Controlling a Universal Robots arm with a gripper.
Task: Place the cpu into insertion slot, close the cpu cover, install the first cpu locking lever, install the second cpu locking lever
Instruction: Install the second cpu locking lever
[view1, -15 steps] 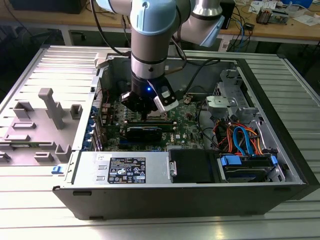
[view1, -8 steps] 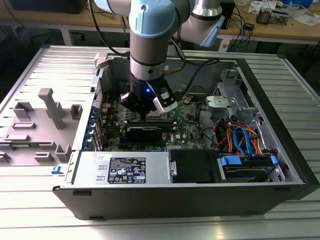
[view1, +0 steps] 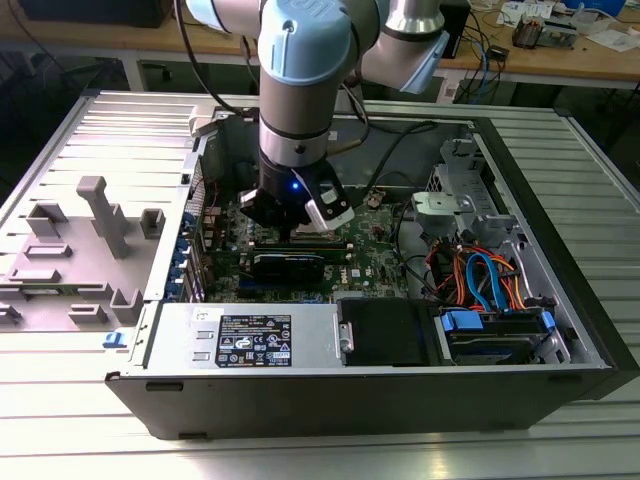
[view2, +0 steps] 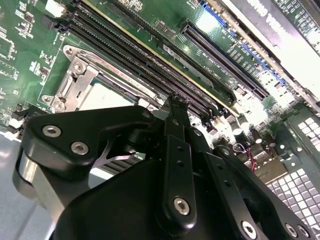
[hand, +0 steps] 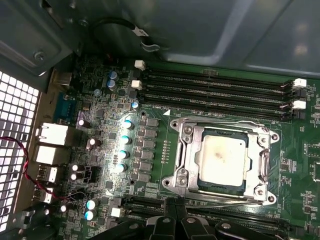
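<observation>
gripper (hand: 172, 204) beside cpu (hand: 221, 157)

Ribbed grey metal table (view1: 60, 440), open computer case (view1: 380, 390) lying on it, grey holder blocks (view1: 100, 215) alongside

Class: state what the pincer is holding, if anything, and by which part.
Nothing; the pincer hovers beside the cpu cover.

Dim case interior; glare on the motherboard (hand: 150, 165), perhaps overexposed.
</observation>
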